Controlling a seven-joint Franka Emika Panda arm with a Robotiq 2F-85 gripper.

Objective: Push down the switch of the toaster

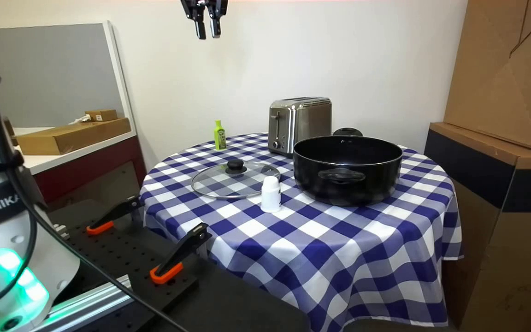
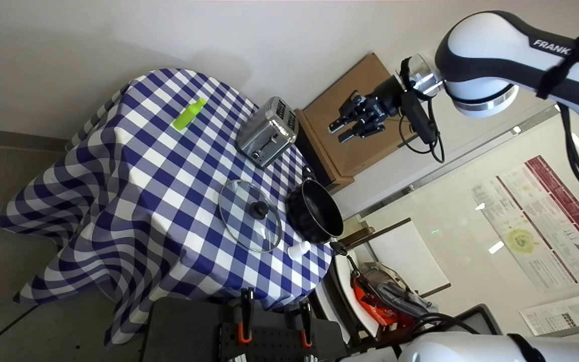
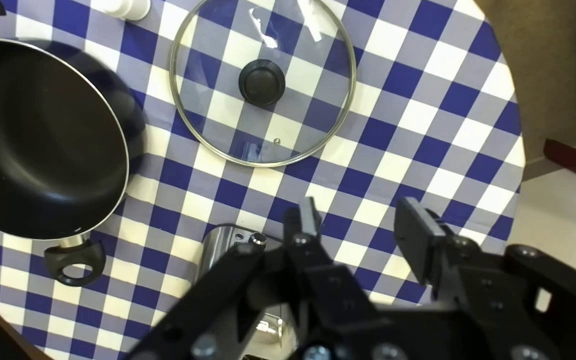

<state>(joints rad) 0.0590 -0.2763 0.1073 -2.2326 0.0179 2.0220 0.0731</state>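
Wrist view shows my gripper (image 3: 359,221), fingers apart, partly hiding the silver toaster (image 3: 219,246), which stands well below it on the checked tablecloth (image 3: 410,117) near a glass lid (image 3: 262,84) and a black pot (image 3: 48,142), while in an exterior view I see a green bottle (image 1: 220,136) standing upright.

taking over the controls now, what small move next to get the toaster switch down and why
Probably ease the pincer down toward the lever on the toaster: the pincer hangs open, well above the toaster and touching nothing, while the lever looks raised, apparently not yet pressed.
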